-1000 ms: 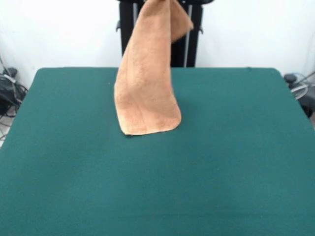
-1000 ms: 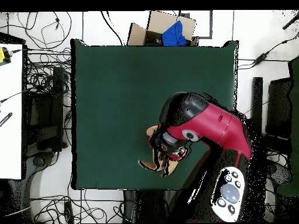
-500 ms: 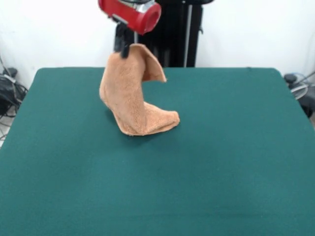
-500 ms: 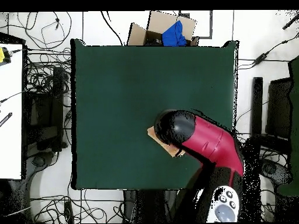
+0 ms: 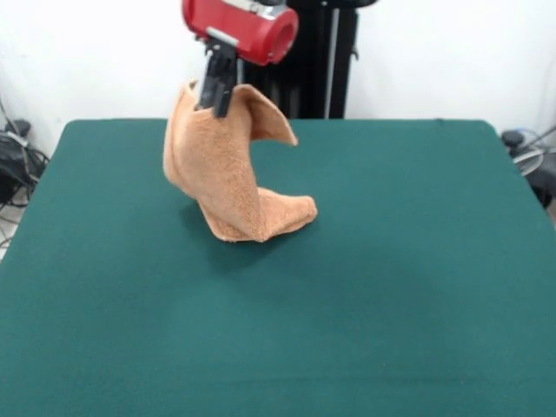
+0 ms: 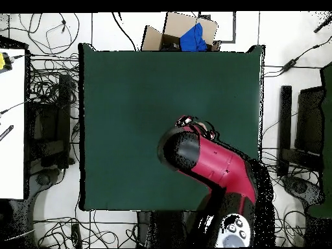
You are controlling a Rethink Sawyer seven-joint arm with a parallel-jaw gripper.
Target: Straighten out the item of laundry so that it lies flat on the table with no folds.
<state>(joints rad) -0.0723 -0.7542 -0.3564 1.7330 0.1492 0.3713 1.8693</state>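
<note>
The towel (image 5: 228,169) is not flat: its top edge is pinched and lifted off the table (image 5: 391,287), and the cloth hangs down from there in a tall, curved fold, with one upper corner flopping over to the right like a flap. Its lower end rests on the green surface, bunched into a small curled heap that points toward the right of the front view. It sits in the far half of the table in that view, a little left of the middle line, well away from every edge. The gripper (image 5: 217,91) comes down from above and its dark fingers (image 5: 222,82) are closed on the towel's top edge, holding that part up while the bottom touches the felt. Above the fingers the red cylindrical end of the arm (image 5: 241,24) shows at the top of the front view. In the overhead view the red and black arm (image 6: 207,159) covers the towel almost wholly, so the cloth cannot be made out there; the arm reaches from the bottom edge over the near-right part of the table. Beyond the table's far edge in the overhead view lies a cardboard box (image 6: 170,31) with a blue cloth (image 6: 193,37) in it, and cables (image 6: 48,84) spread over the floor to the left
</note>
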